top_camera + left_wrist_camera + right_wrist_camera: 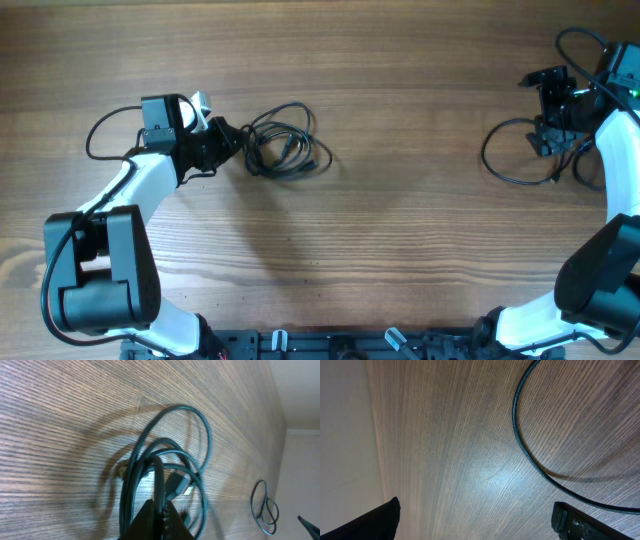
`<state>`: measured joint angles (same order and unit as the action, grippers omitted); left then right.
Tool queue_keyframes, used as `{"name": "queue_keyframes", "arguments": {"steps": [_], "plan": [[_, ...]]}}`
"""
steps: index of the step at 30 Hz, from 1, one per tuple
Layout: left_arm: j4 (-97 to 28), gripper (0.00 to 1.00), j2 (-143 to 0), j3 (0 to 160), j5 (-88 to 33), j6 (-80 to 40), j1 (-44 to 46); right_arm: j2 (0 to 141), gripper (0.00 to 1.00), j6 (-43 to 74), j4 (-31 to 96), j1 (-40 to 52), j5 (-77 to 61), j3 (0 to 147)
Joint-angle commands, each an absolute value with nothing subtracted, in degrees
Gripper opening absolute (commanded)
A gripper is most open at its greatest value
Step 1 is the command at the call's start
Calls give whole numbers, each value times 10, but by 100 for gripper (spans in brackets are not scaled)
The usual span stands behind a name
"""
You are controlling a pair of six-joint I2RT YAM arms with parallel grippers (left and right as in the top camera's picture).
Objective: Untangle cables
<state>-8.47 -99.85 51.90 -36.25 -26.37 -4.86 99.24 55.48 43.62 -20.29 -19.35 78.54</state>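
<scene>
A bundle of thin dark cables (283, 143) lies left of the table's middle, looped around small plugs with pale tips (186, 489). My left gripper (232, 140) reaches into its left edge. In the left wrist view the left gripper (161, 510) is shut, with one strand of the cables (159, 477) pinched between the jaws. A separate cable loop (512, 168) lies at the far right. My right gripper (543, 110) hovers well above it, wide open. In the right wrist view nothing is between its fingers (580, 522), and the loop's cord (530, 455) curves past ahead of them.
Thicker black wires (100, 130) trail from the left arm, and more run along the right arm (580, 40). The right-hand loop (263, 507) also shows far off in the left wrist view. Wooden tabletop (420, 230) spans the space between both arms.
</scene>
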Motion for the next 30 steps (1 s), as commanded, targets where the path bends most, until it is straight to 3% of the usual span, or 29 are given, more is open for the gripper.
{"name": "queue_keyframes", "arguments": {"steps": [1, 12, 17, 20, 22, 30], "plan": [[-84, 4, -991, 517, -359, -262, -46, 992, 100, 561, 435, -203, -184, 795], [-84, 4, -991, 517, -359, -276, -46, 992, 100, 561, 354, -203, -156, 795], [-84, 4, -991, 517, -359, -276, -46, 992, 100, 569, 431, -203, -200, 795], [-84, 4, -991, 517, -359, -277, -46, 992, 100, 480, 464, -193, -251, 794], [-84, 4, -991, 517, -359, -277, -46, 992, 100, 386, 495, -153, -292, 789], [-84, 4, -991, 517, -359, -276, -46, 992, 100, 377, 465, 43, -253, 760]]}}
